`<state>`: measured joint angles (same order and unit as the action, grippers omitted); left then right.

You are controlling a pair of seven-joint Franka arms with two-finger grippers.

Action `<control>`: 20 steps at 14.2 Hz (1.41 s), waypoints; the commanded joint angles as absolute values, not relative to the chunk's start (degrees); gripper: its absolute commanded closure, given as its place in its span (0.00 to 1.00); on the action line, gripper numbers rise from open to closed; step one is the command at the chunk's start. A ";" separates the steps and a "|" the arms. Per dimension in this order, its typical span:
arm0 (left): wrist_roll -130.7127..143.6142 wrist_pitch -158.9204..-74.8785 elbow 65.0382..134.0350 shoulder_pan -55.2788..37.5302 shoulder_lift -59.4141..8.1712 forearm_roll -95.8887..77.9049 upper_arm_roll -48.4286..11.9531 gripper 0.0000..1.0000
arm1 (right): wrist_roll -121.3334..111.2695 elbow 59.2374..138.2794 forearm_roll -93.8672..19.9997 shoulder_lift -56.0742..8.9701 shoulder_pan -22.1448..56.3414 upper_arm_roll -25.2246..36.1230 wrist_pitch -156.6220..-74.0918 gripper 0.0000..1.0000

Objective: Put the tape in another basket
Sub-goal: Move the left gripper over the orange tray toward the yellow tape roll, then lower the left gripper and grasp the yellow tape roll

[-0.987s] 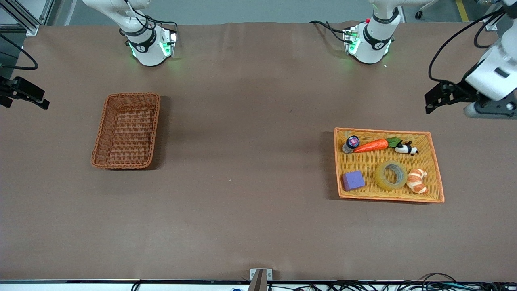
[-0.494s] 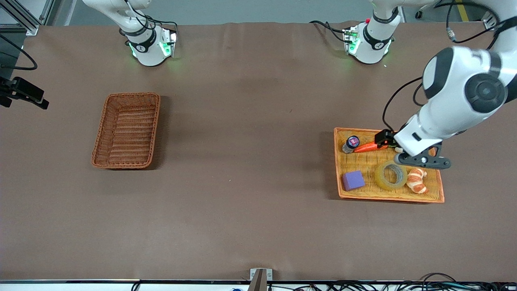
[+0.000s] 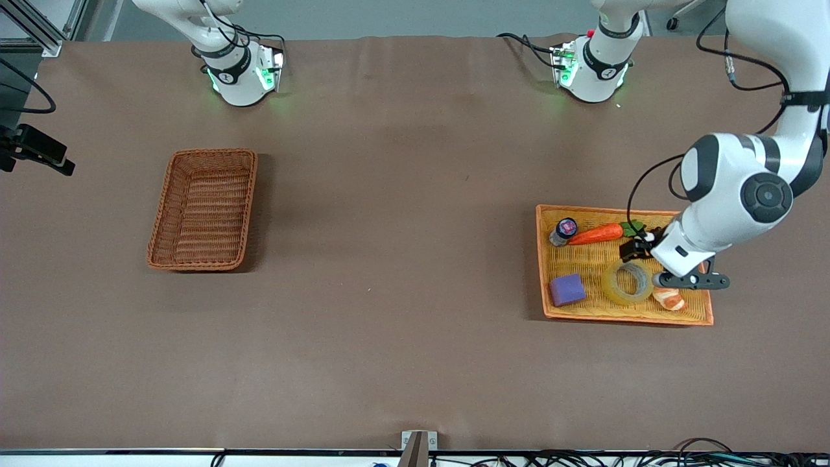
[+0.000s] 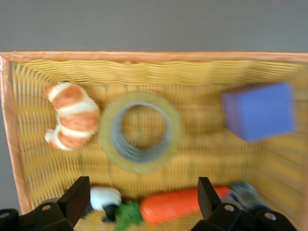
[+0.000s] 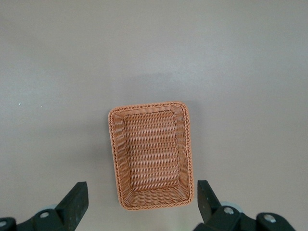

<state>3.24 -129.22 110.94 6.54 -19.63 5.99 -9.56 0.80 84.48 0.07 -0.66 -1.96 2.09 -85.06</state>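
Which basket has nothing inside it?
The reddish-brown basket toward the right arm's end is empty. The orange-yellow tray holds the tape and toys.

My front camera looks down across the table (image 3: 389,337); my wrist cameras look straight down, left close over the tray (image 4: 9,144), right high over the basket (image 5: 151,156).

It was a robotics lab, not a home or shop. Two white arm bases (image 3: 237,74) with green status lights were bolted along one edge of a large table (image 3: 389,292) covered in plain brown sheeting. Loose black cables (image 3: 583,459) trailed along the table's edge nearest the front camera, and an aluminium frame (image 3: 39,26) stood at its right arm's end, over bare grey flooring.
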 commanded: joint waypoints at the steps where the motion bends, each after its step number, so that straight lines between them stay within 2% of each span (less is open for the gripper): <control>1: 2.90 -133.49 110.22 8.34 -23.98 8.61 -9.93 0.10 | 0.44 84.29 -0.26 -0.70 -2.37 1.76 -84.90 0.00; 5: 3.34 -135.61 108.73 9.49 -28.12 8.61 -9.93 0.27 | 0.44 84.02 -0.35 -0.70 -2.29 1.67 -84.90 0.00; 13: 3.69 -137.20 108.98 10.46 -30.32 8.61 -9.84 0.31 | 0.26 83.94 -0.35 -0.79 -2.29 1.67 -85.43 0.00; 15: 3.78 -137.20 109.07 10.46 -30.41 8.61 -9.84 0.35 | 0.26 83.94 -0.35 -0.70 -2.37 1.67 -85.17 0.00; 16: 3.87 -137.20 108.99 10.46 -30.50 8.61 -9.84 0.41 | 0.35 83.94 -0.35 -0.70 -2.37 1.67 -84.99 0.00; 17: 3.95 -137.20 108.98 10.46 -30.59 8.61 -9.84 0.51 | 0.35 83.94 -0.35 -0.70 -2.37 1.67 -84.90 0.00; 20: 4.13 -136.94 109.07 10.37 -30.32 8.61 -9.93 0.90 | 0.35 83.85 -0.35 -0.70 -2.37 1.67 -84.99 0.00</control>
